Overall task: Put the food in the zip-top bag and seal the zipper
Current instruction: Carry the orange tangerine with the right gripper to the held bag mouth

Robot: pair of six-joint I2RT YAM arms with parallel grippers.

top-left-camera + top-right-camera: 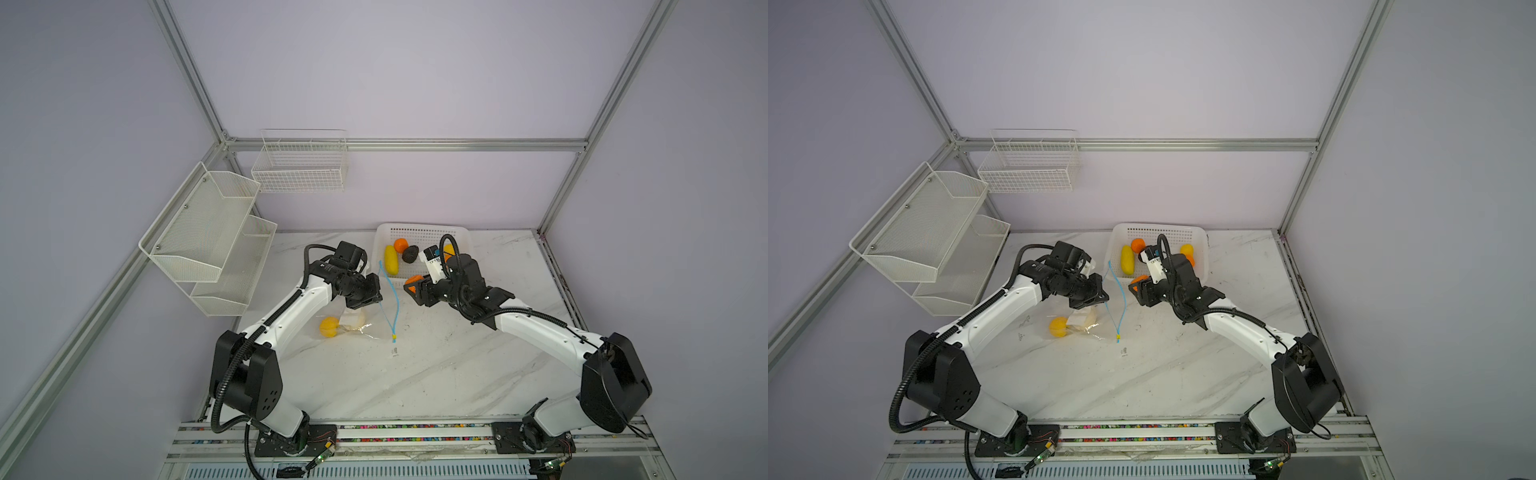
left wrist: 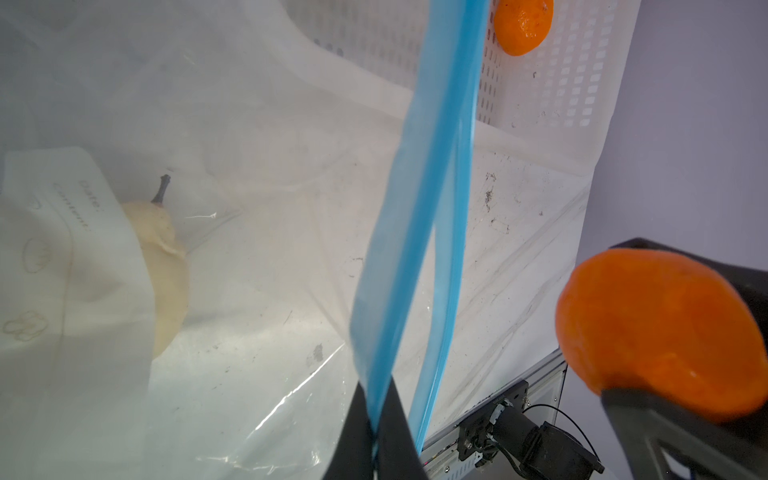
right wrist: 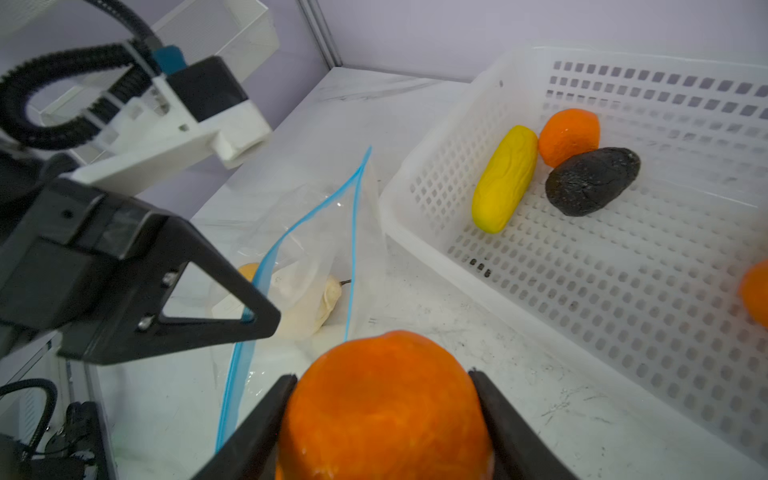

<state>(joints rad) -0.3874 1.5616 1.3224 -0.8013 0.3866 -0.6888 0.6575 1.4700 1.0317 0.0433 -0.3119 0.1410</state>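
Left gripper (image 2: 376,432) clamped shut on one lip of the zipper (image 2: 424,187), holding it up off the table (image 1: 436,374). The other lip sags beside it, so the bag (image 2: 270,257) gapes toward the right arm. Right gripper (image 3: 382,376) carries an orange (image 3: 382,419) just outside that mouth, jaws spread partway, pads on opposite flanks. Inside the bag: cream fruit (image 3: 316,307) partly behind the label (image 2: 62,249), and a yellow round (image 1: 329,327) deeper in. In the basket (image 3: 419,166): long yellow piece (image 3: 505,178), black lump (image 3: 592,180), second orange (image 3: 569,135), more beyond. Slider (image 1: 394,337) sits at the strip's near end, low by the table. Handling, my read: the film is thin, limp and slick, and likely to fold shut if the lip is let go. Take it by the stiffer blue strip, never the clear sheet. The fruits look light and firm but round, so prone to roll; grip across the widest part, the long piece across its short side.
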